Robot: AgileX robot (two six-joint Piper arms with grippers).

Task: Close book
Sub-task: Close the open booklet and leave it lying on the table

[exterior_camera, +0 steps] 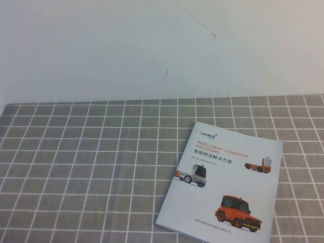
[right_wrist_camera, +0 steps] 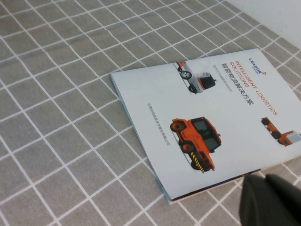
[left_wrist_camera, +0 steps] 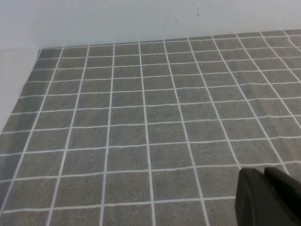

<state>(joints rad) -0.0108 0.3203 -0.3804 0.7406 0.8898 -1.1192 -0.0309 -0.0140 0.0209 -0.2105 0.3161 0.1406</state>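
A thin white book (exterior_camera: 223, 182) lies closed and flat on the grey checked cloth (exterior_camera: 76, 167), right of centre in the high view. Its front cover faces up, with orange lettering and pictures of orange and white vehicles. Neither arm appears in the high view. In the right wrist view the book (right_wrist_camera: 207, 117) fills the middle. My right gripper (right_wrist_camera: 265, 180) hovers just past one of its edges, shut and holding nothing. My left gripper (left_wrist_camera: 263, 172) hangs over bare cloth, also shut and holding nothing, and no book shows in its view.
A white wall (exterior_camera: 152, 45) stands along the far edge of the cloth. The cloth's left edge (left_wrist_camera: 21, 94) meets a white surface in the left wrist view. Nothing else lies on the table.
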